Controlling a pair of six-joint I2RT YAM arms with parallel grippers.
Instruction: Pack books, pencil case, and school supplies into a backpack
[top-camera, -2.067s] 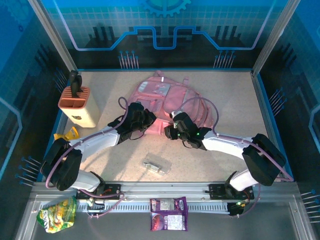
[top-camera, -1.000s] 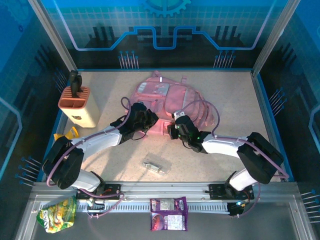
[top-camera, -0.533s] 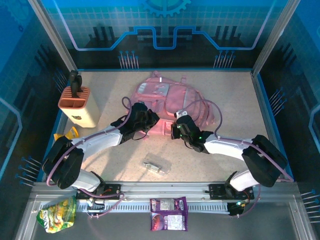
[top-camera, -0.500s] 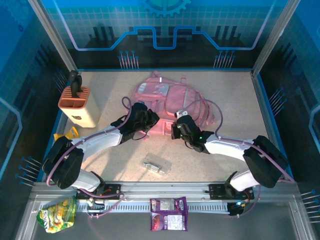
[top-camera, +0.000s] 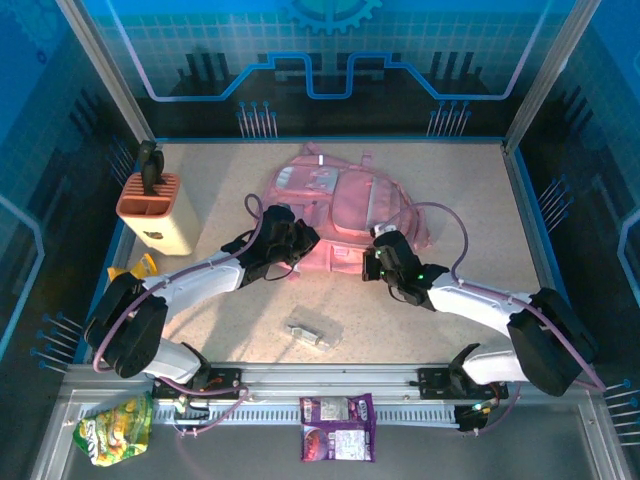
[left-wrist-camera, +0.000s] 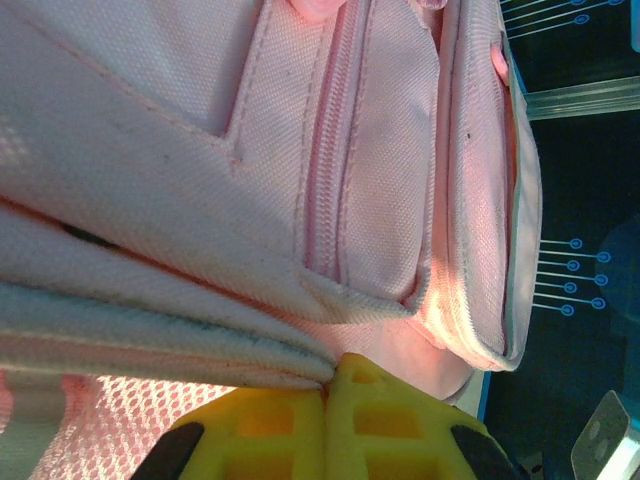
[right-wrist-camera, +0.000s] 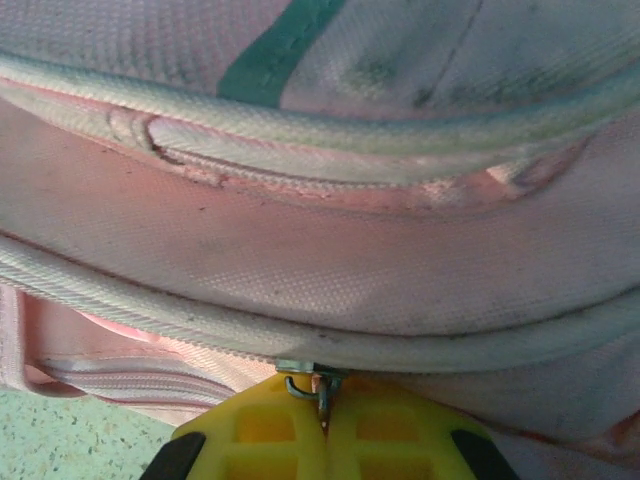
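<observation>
Two grippers, both engaged on one item. Item 1: left gripper (left-wrist-camera: 325, 395), yellow fingers pressed together with no gap, pinching a folded fabric edge of the backpack (left-wrist-camera: 380, 170); a closed zip line runs away directly ahead of the fingertips. Item 2: right gripper (right-wrist-camera: 322, 400), fingers likewise brought together, clamped on a small metal zip pull (right-wrist-camera: 312, 383) hanging from a piped seam of the backpack just ahead of them. Item 3: backpack (top-camera: 345, 200), pink, lying flat on the table (top-camera: 470, 200), its near edge held between the left gripper (top-camera: 303, 238) and the right gripper (top-camera: 376, 258), which stand at either side. Item 4: school supplies (top-camera: 313, 333), one small clear, silvery piece, behind both grippers toward the arm bases, well apart from the bag and unpacked. Status, judged: books and pencil case are probably inside already; a zip is being worked. Outstanding: collect the small piece, stow it, close the bag.
</observation>
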